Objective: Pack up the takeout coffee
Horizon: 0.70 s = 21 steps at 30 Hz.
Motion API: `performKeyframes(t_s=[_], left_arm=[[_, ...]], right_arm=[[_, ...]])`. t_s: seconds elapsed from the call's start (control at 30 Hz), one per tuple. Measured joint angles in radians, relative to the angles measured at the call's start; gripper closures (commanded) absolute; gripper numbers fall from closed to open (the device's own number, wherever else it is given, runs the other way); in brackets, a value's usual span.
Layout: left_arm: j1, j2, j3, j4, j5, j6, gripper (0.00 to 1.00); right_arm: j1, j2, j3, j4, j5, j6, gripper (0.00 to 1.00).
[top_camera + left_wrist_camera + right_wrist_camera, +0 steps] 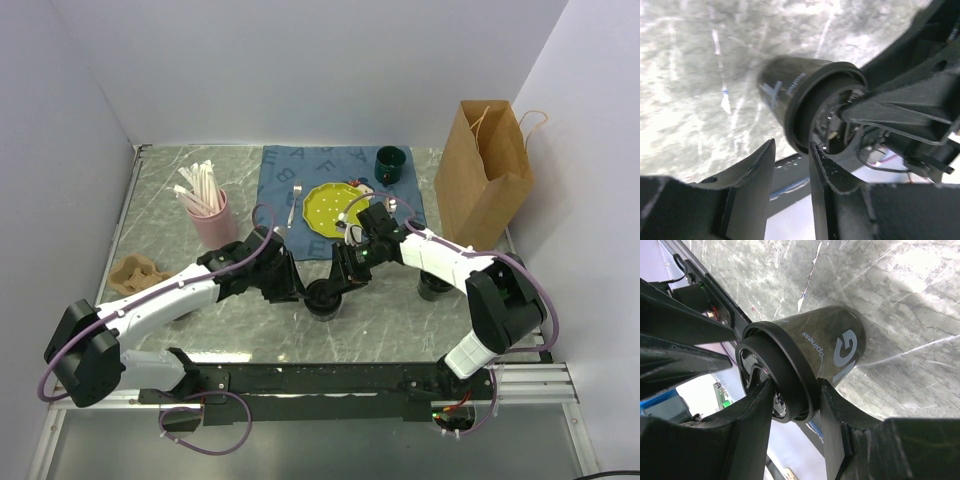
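the right pincer is clenched on the takeout coffee. its two fingers are pinched on one edge of the round black lid, at the rim. pale lettering is printed on the black cup wall below the lid, and the marbled table is seen behind it. whether the cup's base is touching the table cannot be told.

the left pincer is released: its fingertips are parted by a narrow gap and nothing is held between them. they are set just beside the lid's rim; whether one of them is touching it cannot be told.

in the top view the takeout coffee is found near the front middle of the table, between the two pincers. it is approached by the left one from the left and gripped by the right one from behind and to the right.

beyond it a blue cloth printed with letters is spread. a yellow-green plate and a fork just left of it are laid on the cloth, and a dark green mug is set at its far right corner. a pink cup of white straws is placed left of the cloth, and a brown cardboard carrier lies near the left edge. a brown paper bag is stood upright at the far right, well apart from the coffee.
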Motion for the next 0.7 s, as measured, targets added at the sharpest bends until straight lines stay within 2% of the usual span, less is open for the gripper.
performKeyframes(t_s=[0.2, 0.53, 0.7], left_arm=[[0.002, 0.0, 0.005, -0.061, -0.031, 0.018, 0.63], [0.006, 0.036, 0.005, -0.034, -0.022, 0.033, 0.64], [0.007, 0.039, -0.005, -0.007, -0.01, 0.036, 0.72]], right_arm=[[0.0, 0.006, 0.008, -0.006, -0.002, -0.001, 0.67], [0.002, 0.019, 0.023, -0.017, -0.007, -0.006, 0.67], [0.002, 0.023, 0.026, -0.018, -0.011, -0.01, 0.67]])
